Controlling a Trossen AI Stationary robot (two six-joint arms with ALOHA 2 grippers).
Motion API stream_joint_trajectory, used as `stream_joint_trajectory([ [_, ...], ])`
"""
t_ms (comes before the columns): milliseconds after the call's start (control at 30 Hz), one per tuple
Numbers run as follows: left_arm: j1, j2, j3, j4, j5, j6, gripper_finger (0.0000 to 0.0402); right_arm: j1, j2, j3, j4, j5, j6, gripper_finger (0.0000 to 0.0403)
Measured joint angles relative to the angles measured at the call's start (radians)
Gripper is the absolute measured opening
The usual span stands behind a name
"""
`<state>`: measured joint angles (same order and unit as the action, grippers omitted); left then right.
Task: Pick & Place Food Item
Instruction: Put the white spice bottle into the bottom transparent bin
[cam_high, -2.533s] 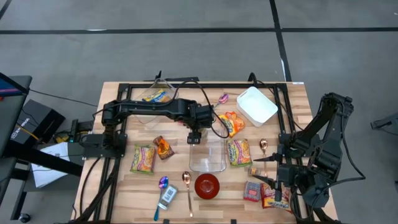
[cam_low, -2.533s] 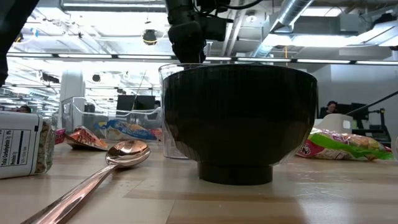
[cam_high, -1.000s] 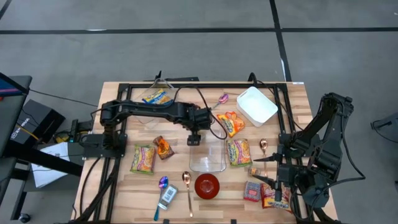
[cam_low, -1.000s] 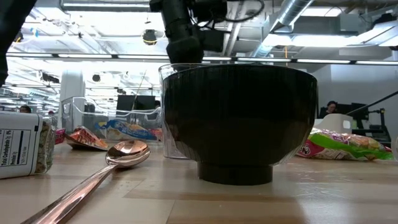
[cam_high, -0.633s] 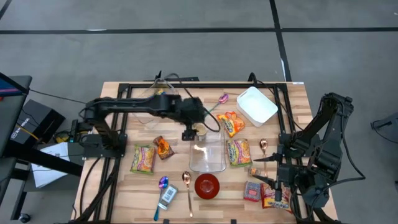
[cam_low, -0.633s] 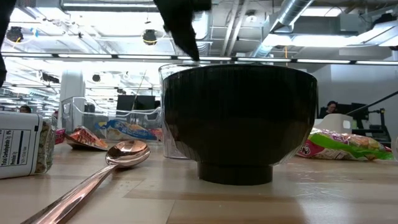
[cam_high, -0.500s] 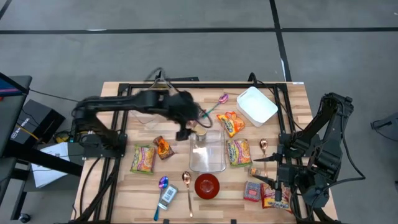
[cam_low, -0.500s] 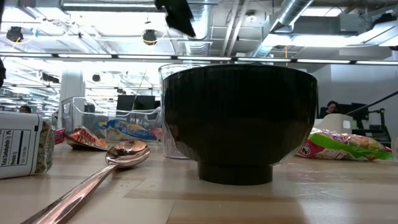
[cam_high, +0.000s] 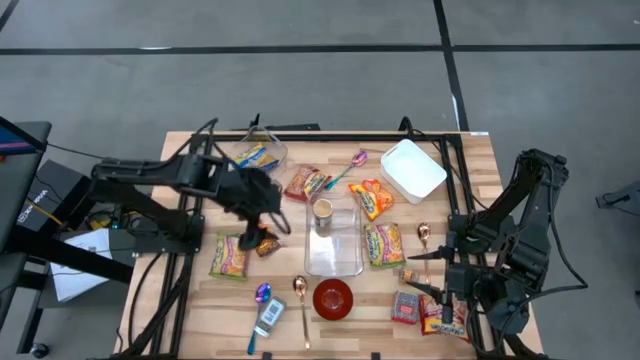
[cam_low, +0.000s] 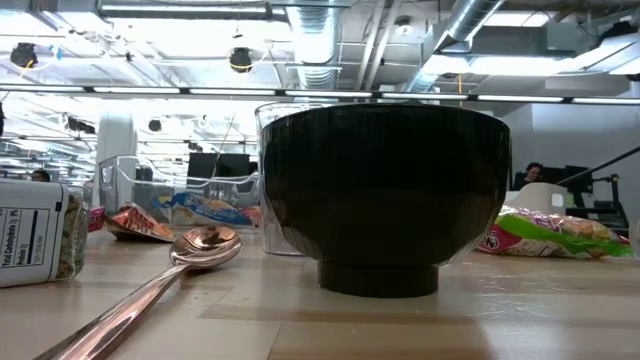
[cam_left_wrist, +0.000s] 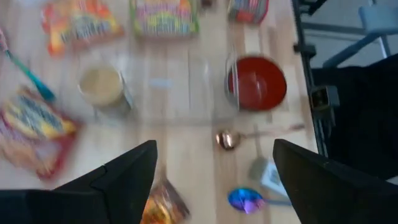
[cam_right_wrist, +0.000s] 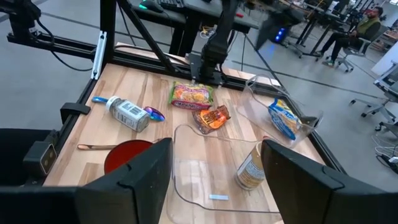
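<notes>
From above, the left pincer (cam_high: 268, 232) hangs over the counter (cam_high: 190, 300) beside an orange snack packet (cam_high: 264, 242), while a small food can (cam_high: 322, 212) stands inside the clear tray (cam_high: 333, 252); the right pincer (cam_high: 418, 272) waits at the counter's right edge. The left wrist view shows that pincer's fingers (cam_left_wrist: 127, 171) spread wide and empty above the can (cam_left_wrist: 102, 87) and red bowl (cam_left_wrist: 258, 84). In the right wrist view, that pincer's fingers (cam_right_wrist: 134, 171) stand partly apart, holding nothing.

Motion-blurred left arm (cam_high: 215, 180) and its tool; clear container (cam_low: 272, 180) mostly hidden behind dark bowl (cam_low: 388, 195).
</notes>
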<state>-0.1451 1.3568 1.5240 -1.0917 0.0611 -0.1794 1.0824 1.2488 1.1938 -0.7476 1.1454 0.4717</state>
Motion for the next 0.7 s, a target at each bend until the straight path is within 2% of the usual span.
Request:
stream_joint_trajectory([
  [233, -0.146, -0.056, -0.21, -0.008, -0.002, -0.294, 0.0308, 0.0, 0.0, 0.0, 0.004, 0.0, 0.0, 0.024],
  [333, -0.235, -0.06, -0.302, 0.006, -0.005, -0.355, 0.0309, 0.0, 0.0, 0.0, 0.008, 0.001, 0.001, 0.024],
  [533, -0.408, -0.06, -0.469, 0.264, -0.008, -0.364, 0.031, 0.0, 0.0, 0.0, 0.013, 0.002, 0.0, 0.024],
  [700, -0.495, -0.041, -0.541, 0.459, -0.114, -0.355, 0.031, 0.0, 0.0, 0.0, 0.023, 0.002, 0.0, 0.024],
])
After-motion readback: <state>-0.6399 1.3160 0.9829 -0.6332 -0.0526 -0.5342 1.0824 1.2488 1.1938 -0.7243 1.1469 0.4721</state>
